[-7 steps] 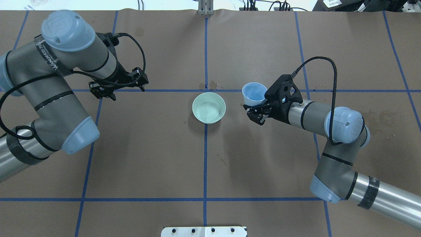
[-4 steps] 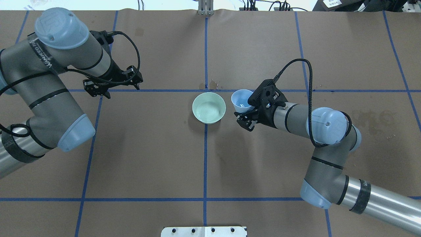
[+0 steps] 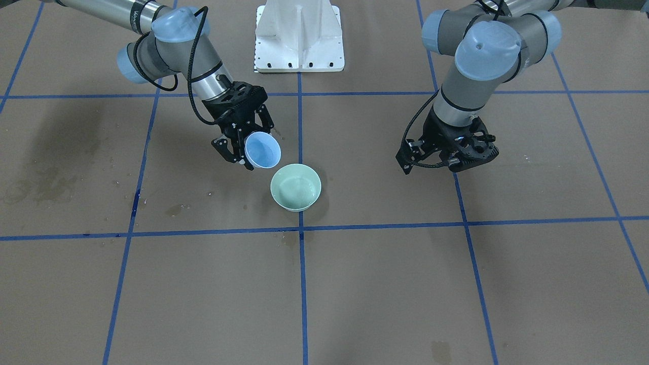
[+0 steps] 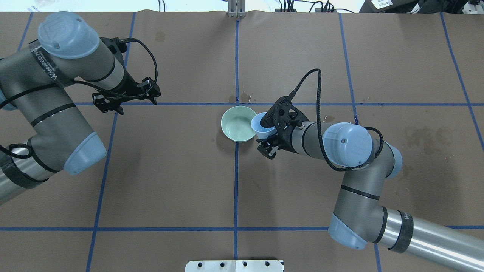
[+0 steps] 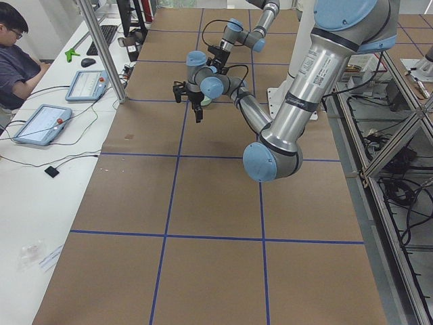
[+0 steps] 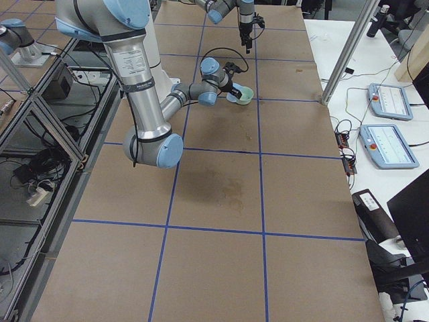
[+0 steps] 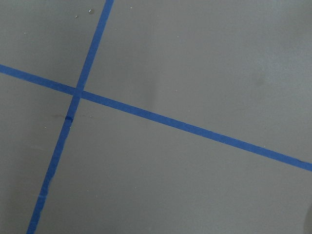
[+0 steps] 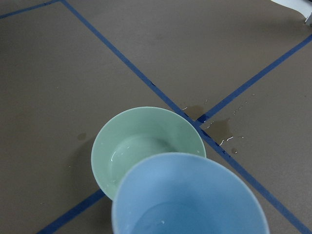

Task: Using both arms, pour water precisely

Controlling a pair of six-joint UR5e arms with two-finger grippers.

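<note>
My right gripper (image 4: pixel 269 139) is shut on a light blue cup (image 4: pixel 261 126) and holds it tilted, its rim over the right edge of the pale green bowl (image 4: pixel 237 123). The front view shows the cup (image 3: pixel 262 150) just up-left of the bowl (image 3: pixel 295 188), with the right gripper (image 3: pixel 242 147) behind it. In the right wrist view the cup (image 8: pixel 190 195) is over the bowl (image 8: pixel 146 141). Water shows as a faint sheen in the bowl (image 8: pixel 122 157) and in the cup (image 8: pixel 156 222). My left gripper (image 4: pixel 124 100) is open and empty above the table at the far left; it also shows in the front view (image 3: pixel 448 157).
Dark wet stains lie beyond the bowl (image 4: pixel 242 97) and at the right (image 4: pixel 427 136). The white pedestal (image 3: pixel 299 35) stands at the robot's base. Blue tape lines (image 7: pixel 146 113) grid the brown table. An operator (image 5: pixel 17 47) sits with tablets at the side table.
My right arm has carried the blue cup left from beside the bowl to over its right rim and tilted it further. My left arm has drawn back slightly to the left.
</note>
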